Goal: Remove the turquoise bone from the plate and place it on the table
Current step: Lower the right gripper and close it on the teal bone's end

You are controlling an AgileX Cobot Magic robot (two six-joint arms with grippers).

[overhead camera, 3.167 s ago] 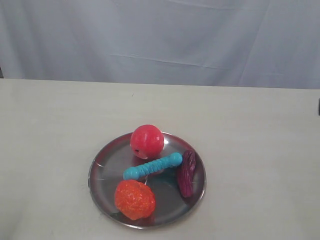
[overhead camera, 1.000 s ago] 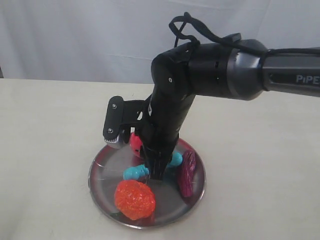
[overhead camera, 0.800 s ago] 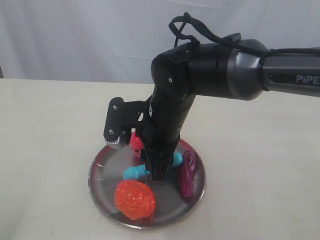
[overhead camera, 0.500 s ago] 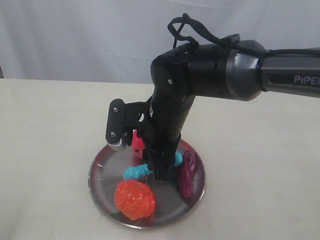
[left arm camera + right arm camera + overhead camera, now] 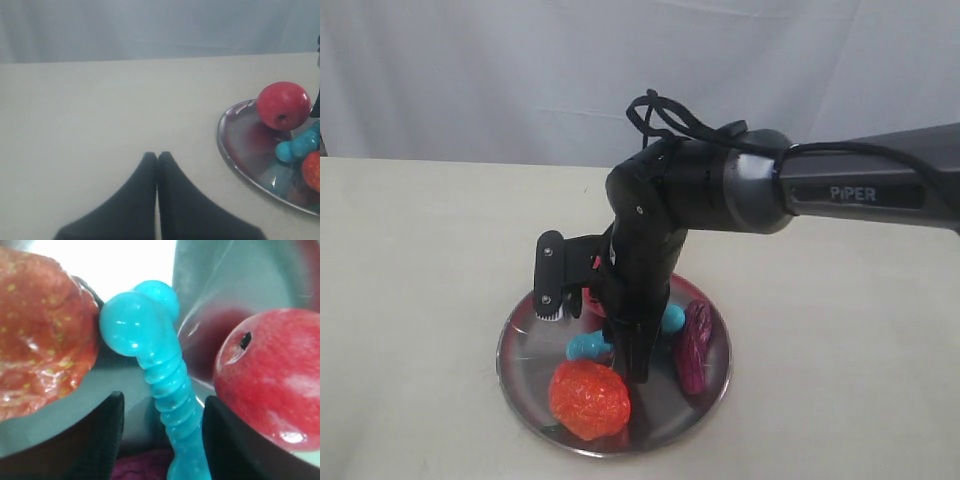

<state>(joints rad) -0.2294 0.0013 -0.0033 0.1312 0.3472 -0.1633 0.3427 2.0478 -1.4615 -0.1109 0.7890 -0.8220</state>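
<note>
The turquoise bone [image 5: 588, 345] lies across the middle of the silver plate [image 5: 520, 375], and my right arm covers its shaft in the exterior view. My right gripper [image 5: 632, 358] is down on the plate and open. In the right wrist view its two dark fingers [image 5: 107, 425] stand one on each side of the ribbed bone [image 5: 165, 375], apart from it, with the gripper [image 5: 164, 397] straddling the shaft. My left gripper [image 5: 157, 156] is shut on nothing above the beige table [image 5: 100, 110], left of the plate [image 5: 225, 150].
A red apple-like ball [image 5: 592, 292] sits at the plate's back, an orange bumpy toy [image 5: 588, 398] at its front and a dark purple wrinkled piece [image 5: 693, 345] at its right, all close to the bone. Bare table [image 5: 420, 250] surrounds the plate.
My right arm came in over the plate and has sunk lower over the last second, its fingers now down around the bone. The bone and the other toys lie where they were.
</note>
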